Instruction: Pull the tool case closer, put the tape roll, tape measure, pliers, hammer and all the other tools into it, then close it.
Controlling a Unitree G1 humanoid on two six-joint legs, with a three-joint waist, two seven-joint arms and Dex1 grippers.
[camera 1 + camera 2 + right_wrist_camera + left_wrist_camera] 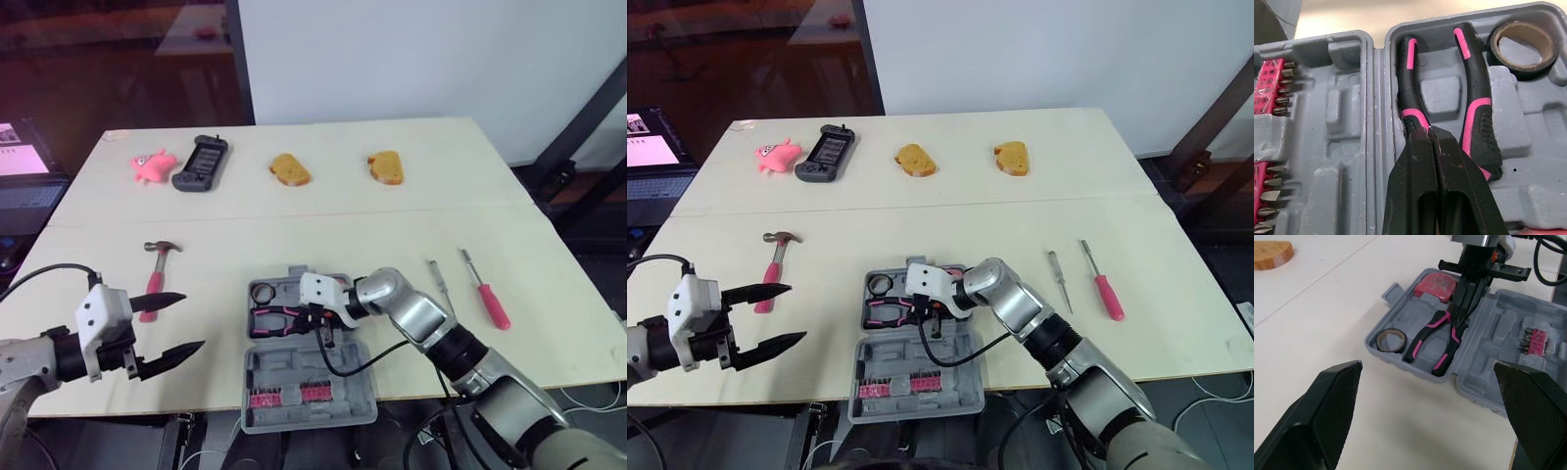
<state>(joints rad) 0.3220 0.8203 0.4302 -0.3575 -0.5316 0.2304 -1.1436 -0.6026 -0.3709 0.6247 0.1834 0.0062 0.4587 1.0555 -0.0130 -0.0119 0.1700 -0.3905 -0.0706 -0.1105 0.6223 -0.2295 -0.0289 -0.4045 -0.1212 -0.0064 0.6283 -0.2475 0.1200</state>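
- Left eye view, and the tool case (257, 367) lies open at the lower centre of the frame, near the table's front edge, its lid half towards the bottom with pink bit strips (284, 395) in it.
- Right gripper (1428, 132) is down inside the tray half. Its 2 black fingers are pressed together with barely a seam between them, and the tips are on the pliers (1476, 122) where the 2 pink-and-black handles meet.
- The pliers lie flat in their moulded slot, and the fingers cover the head end.
- Tape roll (1520, 71) sits in the tray too, in the corner recess just beside the handle ends.
- A red tape measure (1437, 284) occupies the tray's other corner, close to the right wrist.
- Left gripper (193, 320) hovers at the lower left of the frame, above bare table, with its fingers spread wide and nothing between them — well apart from the case.
- The hammer (155, 277), pink-handled, lies on the table at left of centre, just beyond the left gripper's upper finger.
- 2 screwdrivers are out on the right of the frame: a slim one (439, 282) and a pink-handled one (490, 299), side by side, apart from the case.
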